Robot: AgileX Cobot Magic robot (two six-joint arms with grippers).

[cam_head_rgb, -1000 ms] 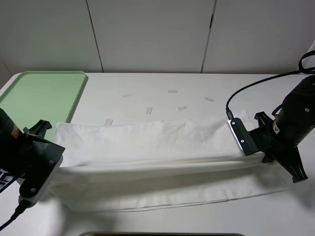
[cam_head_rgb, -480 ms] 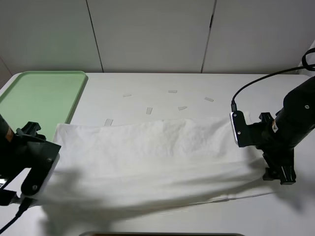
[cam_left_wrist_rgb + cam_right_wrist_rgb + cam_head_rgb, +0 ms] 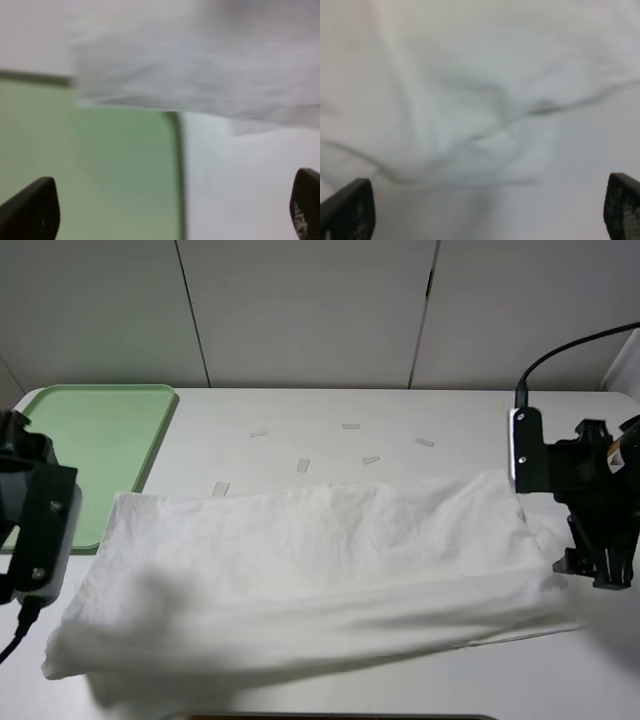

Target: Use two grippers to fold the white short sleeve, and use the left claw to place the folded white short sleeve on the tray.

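The white short sleeve (image 3: 310,580) lies folded in a long band across the table, its left end close to the tray (image 3: 90,430). My left gripper (image 3: 30,540) hangs over the tray's near corner, just off the shirt's left end. In the left wrist view the left gripper (image 3: 170,215) is open and empty above the tray (image 3: 100,170), with the shirt (image 3: 200,75) beyond it. My right gripper (image 3: 595,560) stands at the shirt's right end. In the right wrist view the right gripper (image 3: 485,210) is open and empty over the rumpled shirt (image 3: 470,100).
Several small white tape strips (image 3: 303,465) lie on the table behind the shirt. White wall panels (image 3: 300,310) stand at the back. A black cable (image 3: 570,345) arcs above the right arm. A dark edge (image 3: 330,716) shows at the table's front.
Both grippers carried the lifted shirt edge toward the front, let it go and drew back and apart. The shirt now lies flat, folded over itself.
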